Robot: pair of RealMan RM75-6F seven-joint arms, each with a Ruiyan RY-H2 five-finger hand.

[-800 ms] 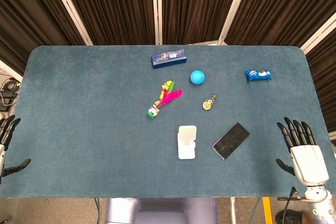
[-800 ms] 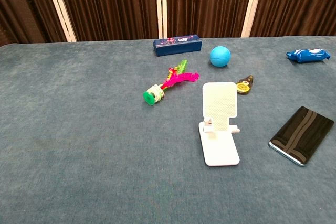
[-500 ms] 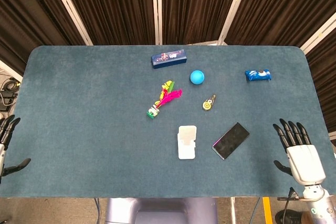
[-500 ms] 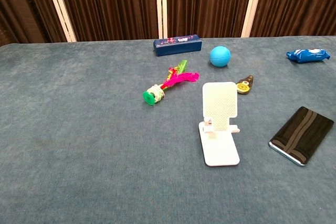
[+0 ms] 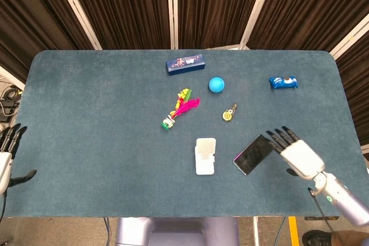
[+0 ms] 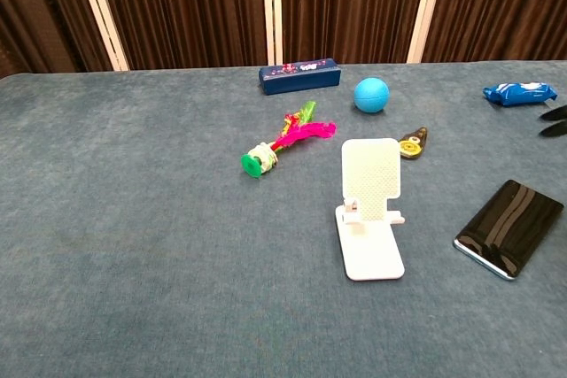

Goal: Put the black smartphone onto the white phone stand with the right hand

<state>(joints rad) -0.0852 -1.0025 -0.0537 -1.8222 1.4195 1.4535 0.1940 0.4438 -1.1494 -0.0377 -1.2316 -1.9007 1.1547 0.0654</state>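
Plainly a slim, stiff slab: black smartphone lying flat and skewed on the blue tabletop, just right of the white phone stand, near but not touching. Glossy face, probably slick against hard fingertips, and a glass front likely to crack or scratch if dropped or scraped. Moderate weight for its size, by the look of it. So thin against the felt that little edge shows for a grab from above. Best taken across the two long edges, thumb on one, fingers on the other, perhaps after tipping one edge up.

Right hand low over the tabletop just beyond the phone's far right corner, palm down, fingers straight and fanned apart, holding nothing. Contact with the phone hard to judge from the head view. Only dark fingertips at the frame edge in the chest view.

Left hand at the far left edge, fingers spread, empty, well apart from everything.
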